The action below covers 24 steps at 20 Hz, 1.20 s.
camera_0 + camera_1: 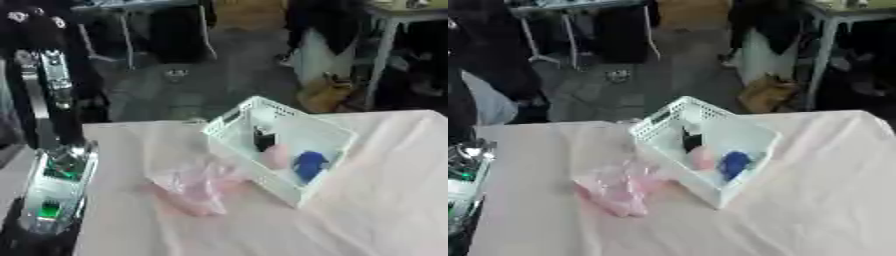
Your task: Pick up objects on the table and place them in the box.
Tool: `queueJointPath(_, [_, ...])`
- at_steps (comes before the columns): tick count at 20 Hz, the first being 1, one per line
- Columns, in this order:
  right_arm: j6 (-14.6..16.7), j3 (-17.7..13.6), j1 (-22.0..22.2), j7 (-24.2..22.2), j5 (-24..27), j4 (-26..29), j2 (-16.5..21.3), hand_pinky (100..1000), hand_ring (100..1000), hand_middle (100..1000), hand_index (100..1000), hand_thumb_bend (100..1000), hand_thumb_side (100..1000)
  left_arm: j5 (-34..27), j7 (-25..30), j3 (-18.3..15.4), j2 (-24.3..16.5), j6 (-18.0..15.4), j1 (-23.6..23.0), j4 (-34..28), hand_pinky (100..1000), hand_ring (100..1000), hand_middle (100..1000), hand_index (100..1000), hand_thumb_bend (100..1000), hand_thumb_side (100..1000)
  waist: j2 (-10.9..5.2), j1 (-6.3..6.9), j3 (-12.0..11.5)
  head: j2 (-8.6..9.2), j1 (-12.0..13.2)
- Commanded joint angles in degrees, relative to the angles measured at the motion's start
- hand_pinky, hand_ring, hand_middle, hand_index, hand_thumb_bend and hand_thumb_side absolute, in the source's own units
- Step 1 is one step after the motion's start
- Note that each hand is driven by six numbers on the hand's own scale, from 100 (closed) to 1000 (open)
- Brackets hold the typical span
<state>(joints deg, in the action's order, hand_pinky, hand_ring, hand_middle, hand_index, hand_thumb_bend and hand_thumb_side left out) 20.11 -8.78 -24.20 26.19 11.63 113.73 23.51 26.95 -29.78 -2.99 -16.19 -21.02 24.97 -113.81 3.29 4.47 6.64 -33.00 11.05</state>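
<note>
With the box (284,142) at centre already holding blue, pink and dark items, a pink bag (188,187) remains on the tabletop (385,210) to its left for a robot hand to reach; neither hand's state can be told, as only an arm (54,185) shows at left.

Beyond the pale pink cloth-covered table (385,210) lie a grey floor (219,75), a tan bag (325,95) and grey metal table legs (381,60) at the right.
</note>
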Motion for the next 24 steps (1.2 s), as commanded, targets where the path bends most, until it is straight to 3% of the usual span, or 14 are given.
queueJointPath(1, [0.0, 0.0, -0.9, -0.2, -0.4, 0.9, 0.8, 823, 887, 761, 772, 100, 771, -0.2, -0.1, -0.2, -0.9, 0.0, 0.6, -0.8, 631, 853, 917, 994, 100, 1000, 0.14, -0.85, 0.0, 0.77, 0.0])
queueJointPath(12, [-0.1, -0.1, -1.0, -0.1, -0.4, 0.9, 0.9, 823, 887, 761, 772, 100, 771, -0.2, -0.1, -0.2, -1.0, 0.2, 0.6, -0.8, 632, 853, 917, 994, 100, 1000, 0.17, -0.82, 0.1, 0.79, -0.1])
queueJointPath(14, [-0.1, -0.2, -1.0, 0.0, -0.5, 0.9, 1.0, 823, 887, 761, 772, 100, 771, 0.9, 0.6, -0.3, -1.0, 1.0, 0.7, -0.8, 645, 881, 923, 998, 100, 997, 0.17, -0.83, -0.1, 0.78, -1.1])
queueJointPath(15, [-0.1, -0.2, -0.9, 0.0, -0.5, 0.9, 1.1, 823, 888, 761, 772, 100, 772, 2.4, 1.9, -0.4, -1.4, 2.4, 0.9, -0.8, 667, 945, 958, 1000, 104, 994, 0.09, -0.81, -0.3, 0.61, -1.7])
queueJointPath(17, [-0.3, -0.1, -0.7, 0.0, -0.5, 0.9, 1.3, 823, 887, 761, 772, 100, 771, 7.2, 6.3, -0.2, -3.2, 7.4, 1.5, -0.7, 710, 982, 981, 1000, 127, 949, -0.25, -0.64, -0.4, 0.12, -2.5])
queueJointPath(20, [-0.5, 0.0, -0.8, 0.1, -0.3, 0.9, 1.4, 824, 886, 762, 772, 100, 770, 14.7, 16.2, 2.2, -7.6, 16.6, 3.5, -0.3, 757, 1000, 995, 1000, 137, 943, -0.80, -0.29, 0.0, -0.56, -2.6])
queueJointPath(21, [-0.6, 0.1, -0.9, 0.1, -0.2, 0.9, 1.5, 824, 886, 762, 772, 100, 769, 16.6, 19.6, 3.3, -9.5, 18.9, 4.4, 0.0, 800, 1000, 995, 1000, 139, 925, -0.99, -0.12, 0.2, -0.73, -2.6])
queueJointPath(24, [-0.9, 0.3, -0.8, -0.1, -0.1, 0.9, 1.6, 824, 886, 762, 772, 100, 768, 20.0, 27.6, 6.5, -14.6, 24.0, 7.4, 1.8, 798, 997, 980, 1000, 154, 915, -1.50, 0.31, 0.6, -1.27, -2.4])
